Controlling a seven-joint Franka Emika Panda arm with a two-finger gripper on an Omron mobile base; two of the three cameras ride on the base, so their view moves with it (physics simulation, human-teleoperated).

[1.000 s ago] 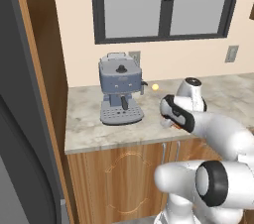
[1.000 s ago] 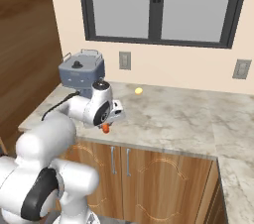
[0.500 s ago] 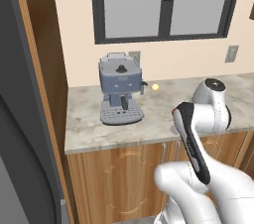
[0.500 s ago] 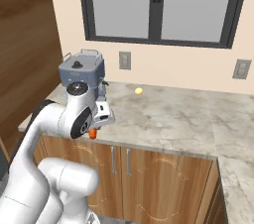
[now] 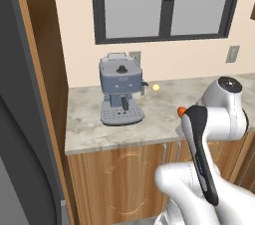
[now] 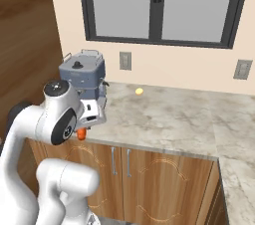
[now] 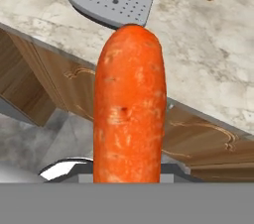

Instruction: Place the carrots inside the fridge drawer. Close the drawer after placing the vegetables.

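One of the carrots [image 7: 129,114], bright orange and tapered, stands upright in the middle of the hand view, and my gripper [image 6: 85,125] is shut on its lower end. Its orange tip [image 5: 182,111] peeks out beside the white forearm, and its other end [image 6: 81,133] hangs below the hand. The carrot is held over the front edge of the marble counter [image 6: 164,119], above the wooden cabinet doors. The fridge drawer is out of view.
A blue-grey coffee machine [image 5: 121,88] stands at the counter's left end, close to my hand. A tiny yellow ball [image 5: 156,87] lies near the back wall. A dark fridge door [image 5: 17,134] and a tall wood panel rise at the far left.
The arm has folded and swung the held carrot from over the counter back toward the front edge and to the left. The grip has stayed shut.
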